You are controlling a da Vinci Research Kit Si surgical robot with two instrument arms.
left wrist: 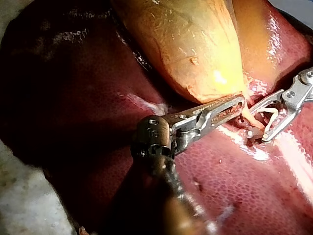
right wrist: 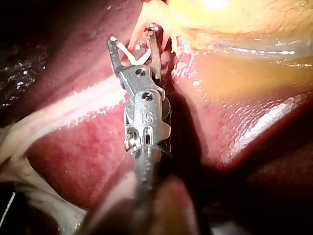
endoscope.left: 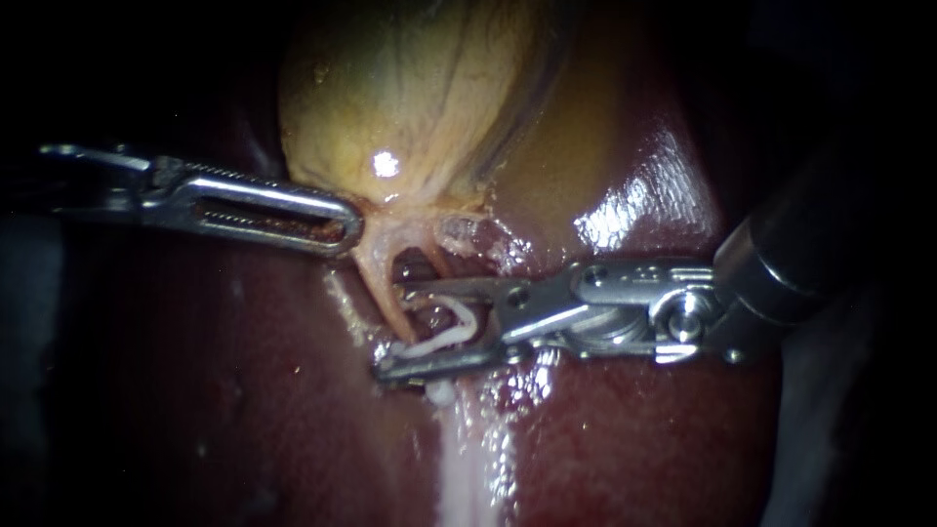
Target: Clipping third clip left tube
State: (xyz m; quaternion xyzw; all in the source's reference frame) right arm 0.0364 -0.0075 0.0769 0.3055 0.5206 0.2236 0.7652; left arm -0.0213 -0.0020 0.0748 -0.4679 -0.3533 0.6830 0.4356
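right instrument [endoscope.left: 395, 330]: jaws stand wide apart but loaded, both pressing on a white clip [endoscope.left: 451, 327] that sits as an open V between them, mouth toward the jaw tips. So it's gripping the clip, and the clip is not yet squeezed flat

left tube [endoscope.left: 379, 278] crosses right at the jaw tips. The upper jaw's tip lies behind it, and the lower jaw's tip sits just past where the tube meets the liver [endoscope.left: 244, 390]. Endoscope and left wrist views both put the tube's lower end against the clip's open legs. Can't tell if it's fully inside the clip

white lump [endoscope.left: 439, 392] sits just under the lower jaw, touching it. Can't tell what it is

right tube [endoscope.left: 434, 252] is just beyond the upper jaw, beside the left tube. The two fork from the neck of the gallbladder [endoscope.left: 410, 88] ahead of the jaws

left instrument [endoscope.left: 342, 222] is further out, past the tubes from the right instrument's tips. Its slotted jaws lie together, clamped on the gallbladder's neck at the fork, and the tissue there is taut toward its tip. That tip is near the right instrument's upper jaw but apart from it

gallbladder is yellow and stretches away beyond both tips

liver is dark red and wet, under both instruments. A pale strip [endoscope.left: 468, 459] runs along it beside the right instrument's lower jaw
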